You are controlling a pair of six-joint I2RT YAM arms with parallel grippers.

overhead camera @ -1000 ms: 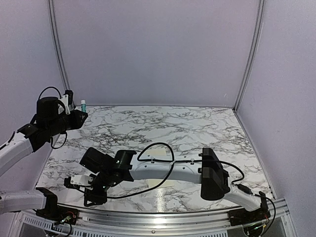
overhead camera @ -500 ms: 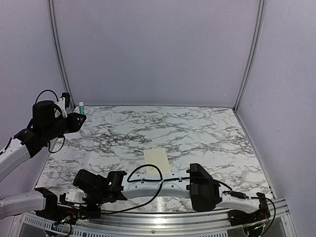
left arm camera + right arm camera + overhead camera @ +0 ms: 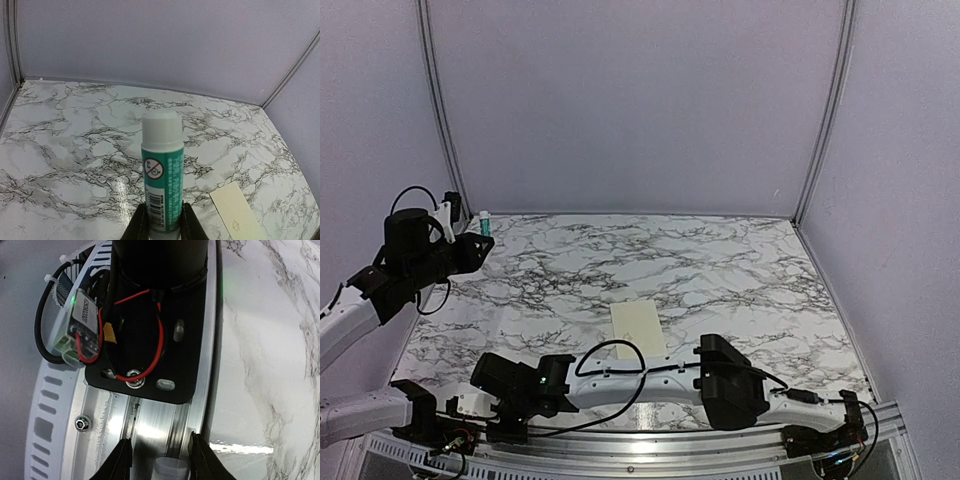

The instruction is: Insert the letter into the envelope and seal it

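One glue tube (image 3: 161,170) stands in the left pincer (image 3: 161,225), envelope (image 3: 235,212) beyond.

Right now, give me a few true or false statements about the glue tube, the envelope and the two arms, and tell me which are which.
1. The left end effector is shut on the glue tube. True.
2. The envelope stands propped against the back wall. False: it lies flat on the marble table, around the middle.
3. The right end effector is down by the left arm's base at the near edge. True.
4. The glue tube's label is red. False: it is green, with a white top.
5. The left end effector presses the tube onto the envelope. False: the tube is held in the air, well apart from the envelope.
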